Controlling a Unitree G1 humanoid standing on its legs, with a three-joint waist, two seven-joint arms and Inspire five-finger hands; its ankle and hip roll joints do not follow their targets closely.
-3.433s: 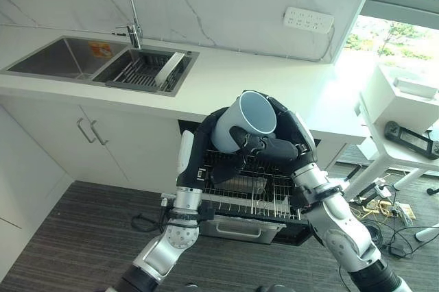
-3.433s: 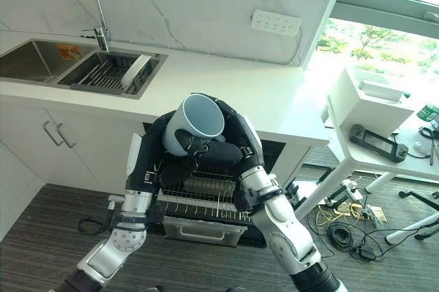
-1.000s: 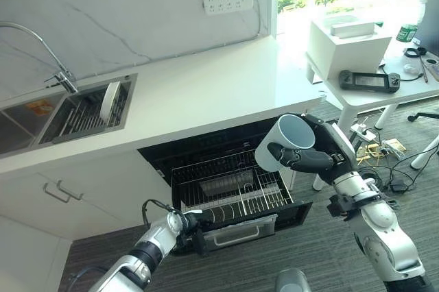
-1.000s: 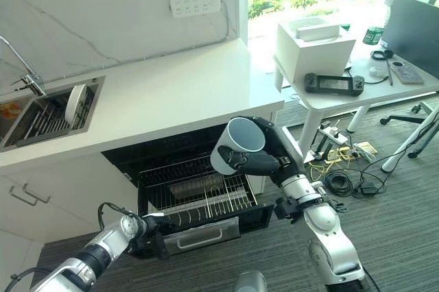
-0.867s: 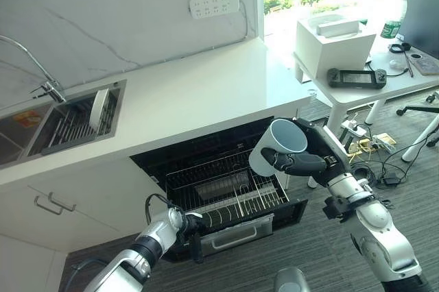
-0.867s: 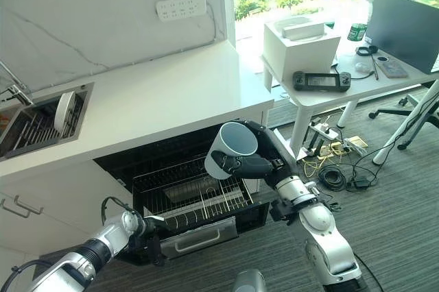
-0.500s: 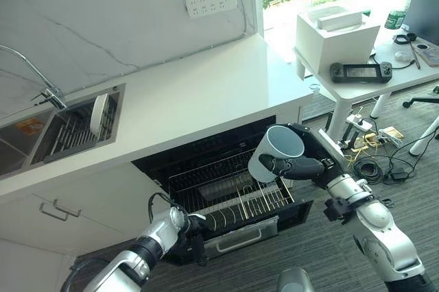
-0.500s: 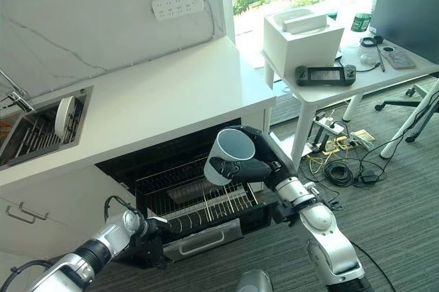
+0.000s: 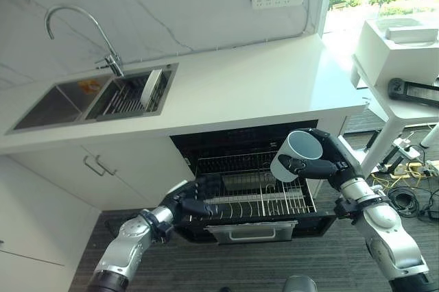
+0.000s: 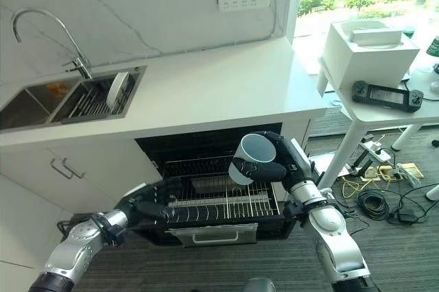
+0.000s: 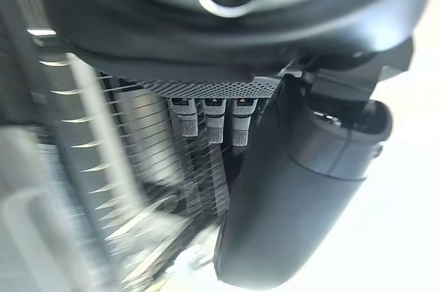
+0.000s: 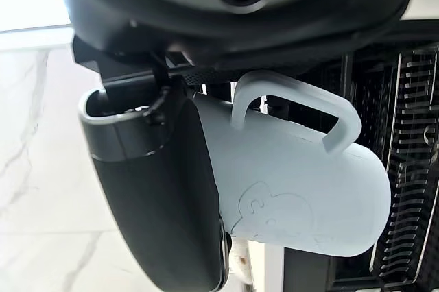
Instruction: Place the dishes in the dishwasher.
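A pale blue mug (image 9: pixel 296 153) with a handle (image 12: pixel 295 110) is tilted above the right side of the pulled-out wire dishwasher rack (image 9: pixel 255 200). My right hand (image 9: pixel 330 162) is shut on it, thumb across the front of the mug (image 10: pixel 252 157). My left hand (image 9: pixel 180 204) is low at the rack's left front corner, fingers spread at the rack's edge (image 10: pixel 180 204). Wire tines (image 11: pixel 116 189) show past that hand. A dark insert lies at the back of the rack (image 9: pixel 240 181).
The drawer front with its handle (image 9: pixel 250 232) juts out under the white counter (image 9: pixel 260 86). A sink (image 9: pixel 58 103) with a faucet (image 9: pixel 103 31) holds a white plate (image 9: pixel 151 86) in its drainer. A white table (image 9: pixel 401 110) and floor cables (image 9: pixel 405 189) stand at right.
The whole view has shifted. The mug has gone from both hands to my right hand alone, over the rack's right side and lower. My left hand has come down from the mug to the rack's left corner.
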